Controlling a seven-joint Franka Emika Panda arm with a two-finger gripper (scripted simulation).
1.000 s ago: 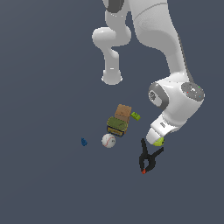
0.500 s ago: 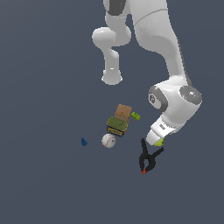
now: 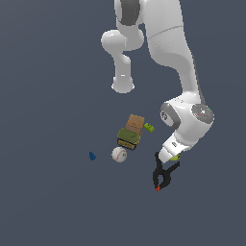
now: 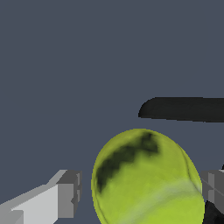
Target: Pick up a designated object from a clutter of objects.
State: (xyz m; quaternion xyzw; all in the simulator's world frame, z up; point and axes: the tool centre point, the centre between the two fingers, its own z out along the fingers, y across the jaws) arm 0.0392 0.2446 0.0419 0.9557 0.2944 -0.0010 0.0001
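The pincer (image 4: 138,197) is straddling the yellow-green tennis ball (image 4: 146,179), its fingers (image 4: 65,194) spread and one visibly clear of the ball, so nothing is being gripped yet. The ball is lying under the wrist beside the black clamp (image 3: 162,176), well apart from the white baseball (image 3: 119,154), giving the fingers room.

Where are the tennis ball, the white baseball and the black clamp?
tennis ball (image 4: 148,179), wrist view, middle of its face.
white baseball (image 3: 119,154), exterior view, its centre.
black clamp (image 3: 162,176), exterior view, its body.
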